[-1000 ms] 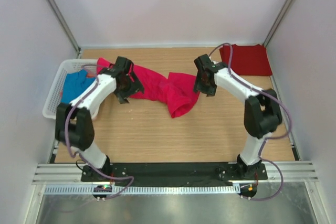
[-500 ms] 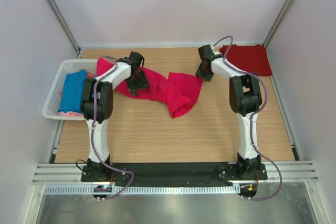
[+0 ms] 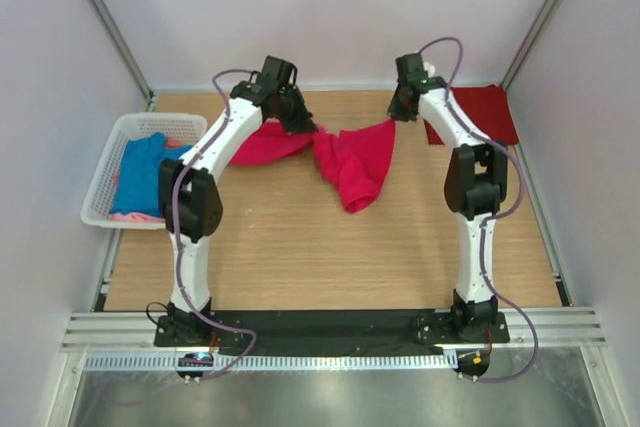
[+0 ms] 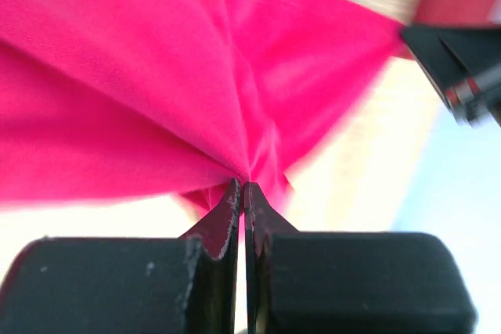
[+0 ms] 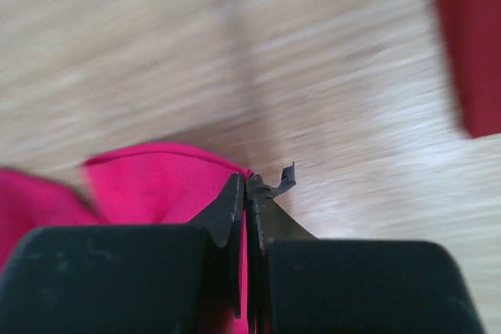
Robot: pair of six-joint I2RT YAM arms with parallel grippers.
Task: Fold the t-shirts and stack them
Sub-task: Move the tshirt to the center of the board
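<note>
Pinkish-red t-shirt (image 3: 352, 165) now hangs bunched near 12 o'clock over the table (image 3: 300, 247), dragged away from the basket (image 3: 100, 202) at 9 o'clock. Left fingers (image 4: 235, 197) and right fingers (image 5: 237, 193), apart a second ago, are both clenched on its cloth. Grasp made; spreading it flat looks next. Dark red t-shirt (image 3: 478, 112) lies folded at 2 o'clock.
</note>
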